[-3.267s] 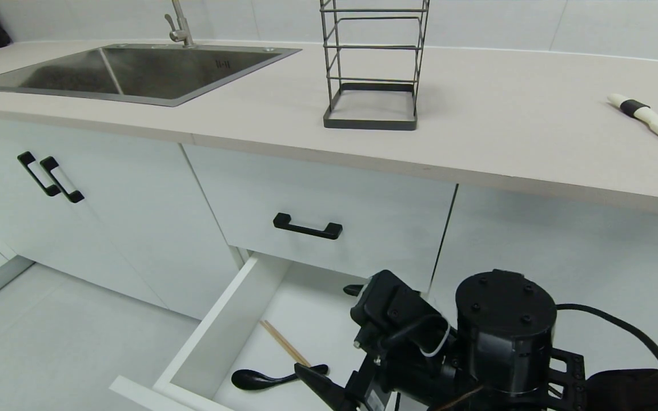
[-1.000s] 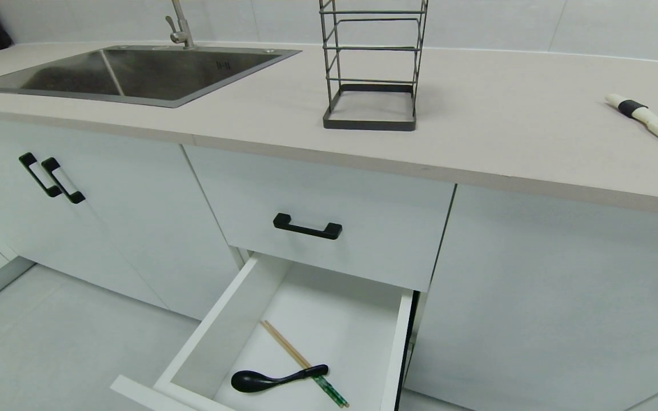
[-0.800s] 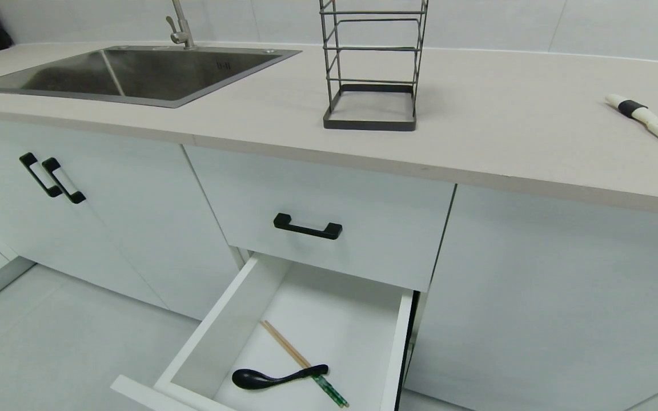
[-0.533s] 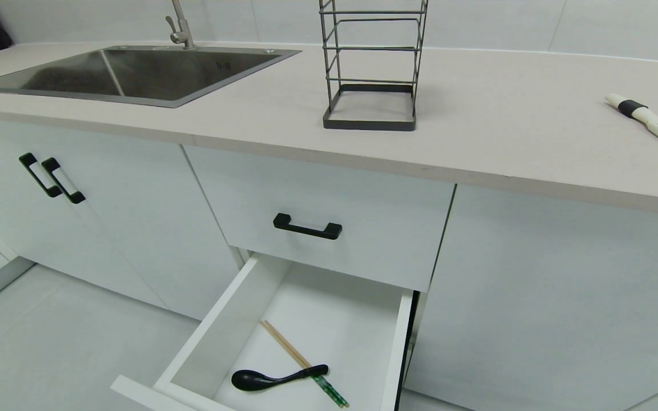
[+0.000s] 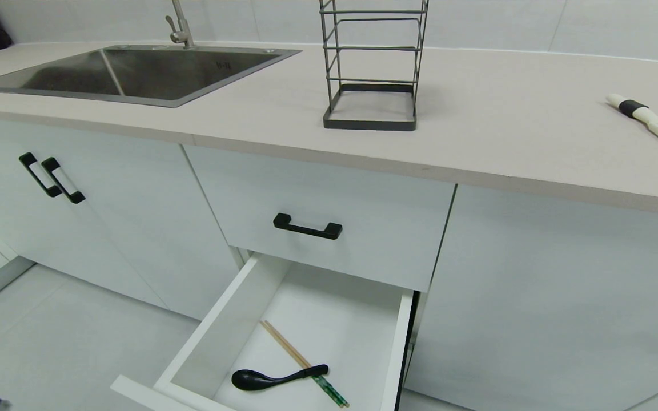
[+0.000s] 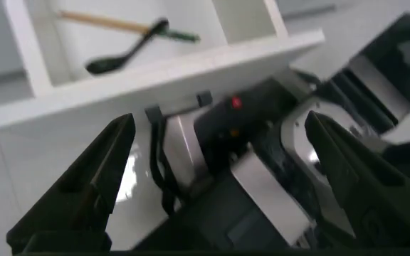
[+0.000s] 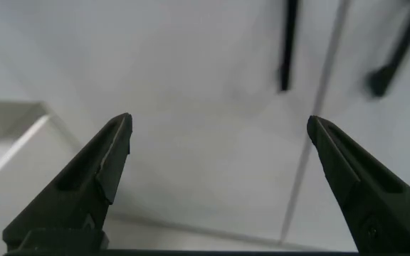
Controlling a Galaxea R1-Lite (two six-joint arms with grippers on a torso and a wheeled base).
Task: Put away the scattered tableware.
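Note:
The lower drawer (image 5: 215,337) stands pulled out under the counter. In it lie a black spoon (image 5: 275,378) and a pair of wooden chopsticks (image 5: 300,362), the spoon's handle across the chopsticks. A white utensil with a black band (image 5: 652,123) lies on the counter at the far right. My left gripper (image 6: 219,121) is open and holds nothing; it hangs low in front of the drawer front (image 6: 155,75), with the spoon (image 6: 123,55) and chopsticks (image 6: 112,23) beyond it. My right gripper (image 7: 219,122) is open, holds nothing and faces white cabinet fronts.
A black wire rack (image 5: 372,68) stands on the counter's middle, and a steel sink (image 5: 135,71) with a tap at the back left. The closed upper drawer has a black handle (image 5: 307,227). Cabinet doors with black handles (image 5: 52,178) are to the left, above light floor tiles.
My right arm, over the drawer 3.3 s ago, has pulled back out of the head view. A dark arm part has come in at that view's lower left corner. Spoon and chopsticks lie still.

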